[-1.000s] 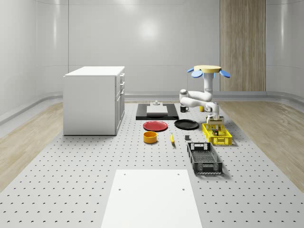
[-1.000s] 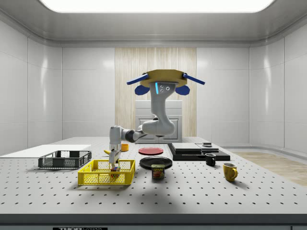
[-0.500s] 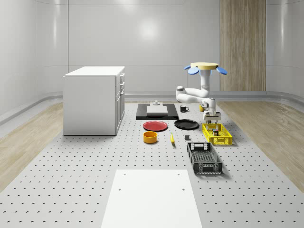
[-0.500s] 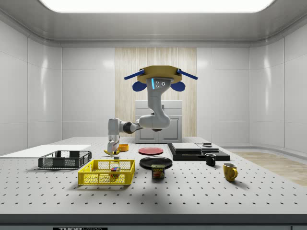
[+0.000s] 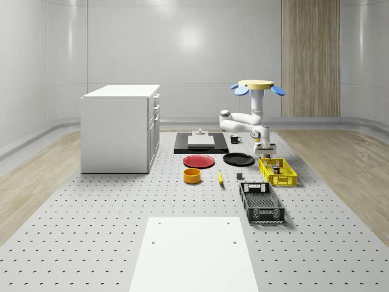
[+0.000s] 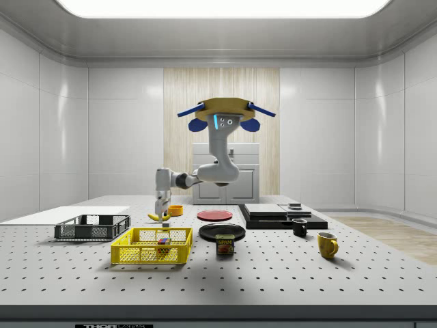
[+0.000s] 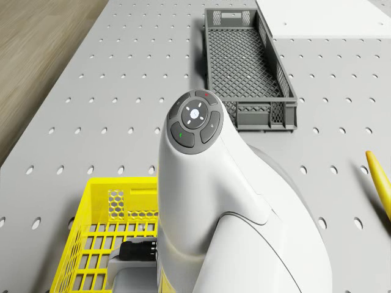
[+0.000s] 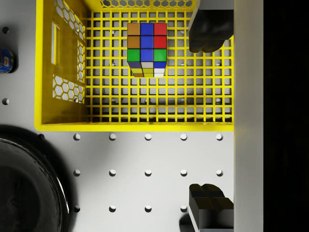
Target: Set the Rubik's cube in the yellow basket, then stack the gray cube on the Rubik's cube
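Rubik's cube (image 8: 147,49) inside yellow basket (image 8: 63,121)

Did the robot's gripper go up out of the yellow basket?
Yes. The gripper has risen out of the yellow plastic basket, leaving the multicoloured Rubik's cube inside.

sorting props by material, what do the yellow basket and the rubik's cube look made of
Yellow basket: looks like moulded plastic, matte, with a square-grid floor and honeycomb holes in the wall.
Rubik's cube: looks like hard plastic, with flat coloured squares split by dark seams, slightly glossy.
It is a render, so both are guesses.
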You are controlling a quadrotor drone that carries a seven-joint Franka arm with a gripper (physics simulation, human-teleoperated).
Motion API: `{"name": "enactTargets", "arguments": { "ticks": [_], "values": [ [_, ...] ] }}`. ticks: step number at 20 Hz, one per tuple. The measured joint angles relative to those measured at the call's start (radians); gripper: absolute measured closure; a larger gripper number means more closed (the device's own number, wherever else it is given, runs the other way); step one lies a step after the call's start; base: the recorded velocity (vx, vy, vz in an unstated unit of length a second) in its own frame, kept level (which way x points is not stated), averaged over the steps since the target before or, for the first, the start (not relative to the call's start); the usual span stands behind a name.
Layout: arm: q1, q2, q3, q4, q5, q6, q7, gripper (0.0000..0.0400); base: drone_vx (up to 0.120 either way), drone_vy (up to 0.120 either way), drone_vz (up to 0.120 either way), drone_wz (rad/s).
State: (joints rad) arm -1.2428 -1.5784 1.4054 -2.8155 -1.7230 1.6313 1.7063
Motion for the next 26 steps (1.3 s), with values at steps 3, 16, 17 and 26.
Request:
{"name": "enactTargets", "arguments": {
  "ticks": [3,16,17,26],
  "values": [
    [0.000,-0.001,0.000,0.000,0.001,0.001,0.000,0.0000,0.000,-0.120,0.000,0.000],
    [-0.001,-0.006,0.001,0.000,0.003,0.005,0.001,0.0000,0.015,-0.120,-0.015,0.000],
    [-0.001,-0.006,0.001,0.000,0.003,0.006,0.001,0.0000,0.000,-0.120,-0.120,0.000],
    [-0.001,-0.008,0.001,0.000,0.004,0.008,0.001,0.0000,0.000,-0.120,-0.062,0.000]
  ]
}}
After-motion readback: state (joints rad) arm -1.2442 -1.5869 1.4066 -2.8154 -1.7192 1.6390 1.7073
